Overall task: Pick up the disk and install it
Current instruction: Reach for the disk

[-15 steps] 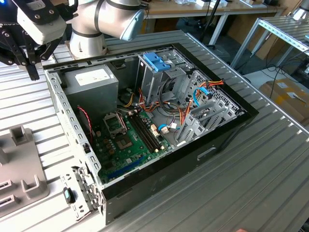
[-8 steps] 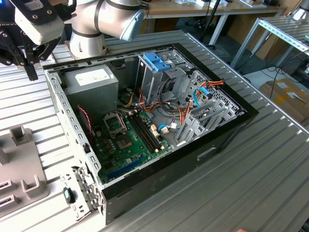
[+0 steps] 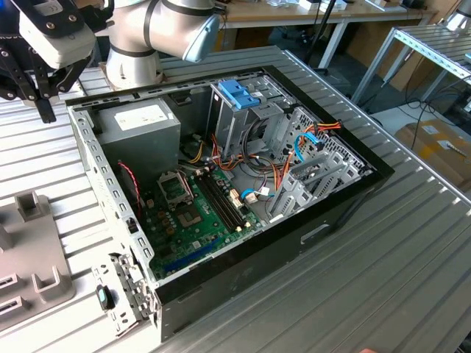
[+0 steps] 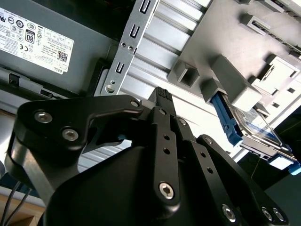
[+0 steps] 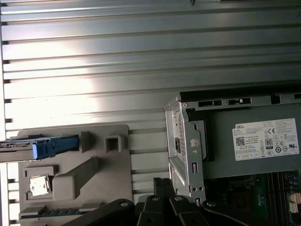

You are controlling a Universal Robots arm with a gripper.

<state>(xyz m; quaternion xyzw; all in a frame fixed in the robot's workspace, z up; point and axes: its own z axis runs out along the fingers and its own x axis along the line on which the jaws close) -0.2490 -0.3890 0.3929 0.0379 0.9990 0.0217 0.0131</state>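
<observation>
The disk (image 4: 256, 126) stands on edge in a slot of a grey holder (image 4: 225, 42), its light-blue carrier rail (image 4: 225, 115) running along one side and its labelled face partly in sight in the second wrist view. In the first wrist view the rail's blue end (image 5: 54, 147) pokes out of the same holder. Nothing touches the disk.

In the exterior view the holder (image 3: 33, 254) lies at the lower left of the frame on the ribbed metal table (image 3: 368, 294), just beside the open computer case (image 3: 346, 213). The gripper (image 3: 45, 103) hangs at the upper left of that frame, above the table and the case's corner, well apart from the holder; its black fingers (image 4: 162, 101) look pressed together with nothing between them.

Inside the case a grey power supply (image 3: 140, 121) sits near the gripper. A green motherboard (image 3: 191, 213) fills the floor, and a blue bracket (image 3: 237, 92) tops the metal drive cage (image 3: 224, 121).
</observation>
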